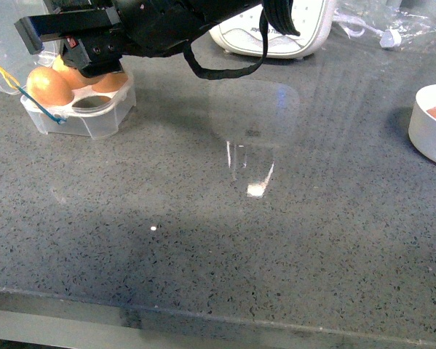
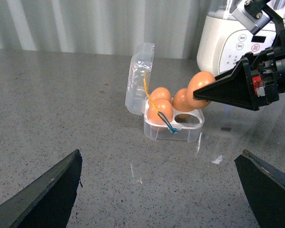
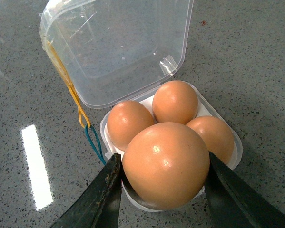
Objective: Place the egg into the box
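- Front view: the grey speckled tabletop (image 1: 203, 291) is seen from its near edge, and a patch of glare is reflected toward its middle.
- The left gripper (image 2: 160, 154) is shown in the left wrist view with its two dark fingers (image 2: 52, 190) spread wide. It is held well apart from the box and pointed toward it.
- A round white bowl (image 1: 430, 123) is set at the right edge of the tabletop and is partly cut off by the frame.
- The box (image 1: 83, 120) is placed toward the far left corner. Its clear lid (image 3: 118, 47) is hinged open and stood upright, and a yellow-and-blue tie (image 3: 85, 123) is hung from the lid's side.
- Three brown eggs (image 3: 175, 102) are seated in three slots.
- The egg (image 3: 166, 164) is clamped between the dark fingers (image 3: 97, 194) of the right gripper (image 3: 163, 159). It is held over the box at the fourth slot (image 2: 192, 119) and raised higher than the seated eggs. Whether it touches the box cannot be told.
- A white appliance (image 1: 276, 36) is stood at the far edge, and crumpled clear plastic (image 1: 392, 18) is seen toward the far right corner.
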